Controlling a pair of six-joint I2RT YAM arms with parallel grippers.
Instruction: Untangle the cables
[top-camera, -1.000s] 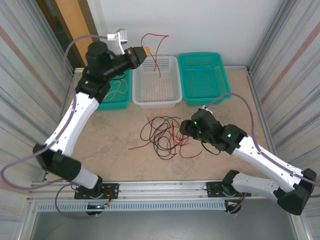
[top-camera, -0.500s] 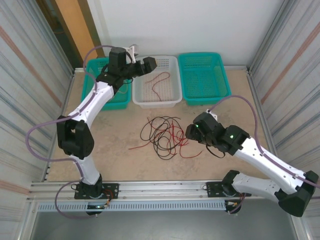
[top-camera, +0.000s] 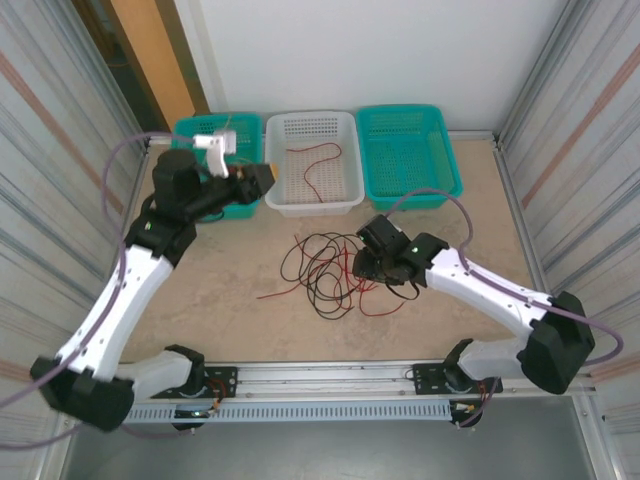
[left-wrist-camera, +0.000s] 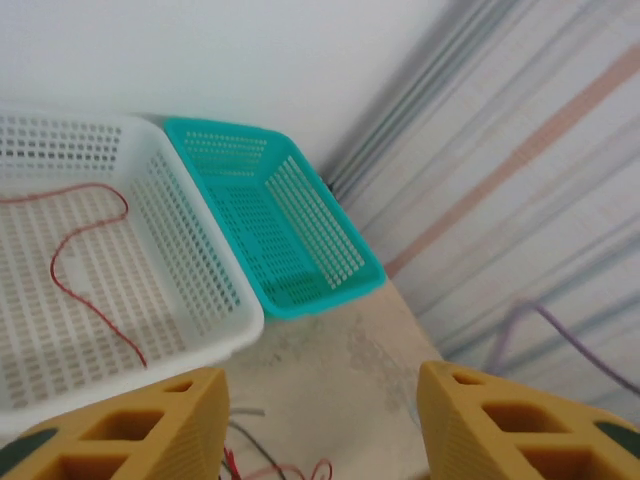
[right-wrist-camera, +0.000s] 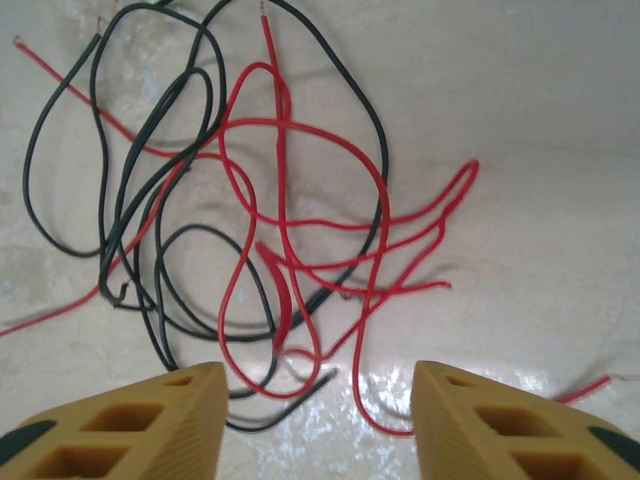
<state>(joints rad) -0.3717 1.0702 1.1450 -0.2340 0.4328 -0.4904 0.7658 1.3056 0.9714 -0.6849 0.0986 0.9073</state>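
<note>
Retreated leftward, left claw (top-camera: 262, 178) gapes empty; right claw (top-camera: 360, 265), open, empty, hovers over thin red-and-black cables (top-camera: 325, 268).

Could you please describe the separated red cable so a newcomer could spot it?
At the far edge of the table, find the white basket, the middle of three. One thin red cable curls across its floor, alone, unlike the tangled cables on the table.
</note>
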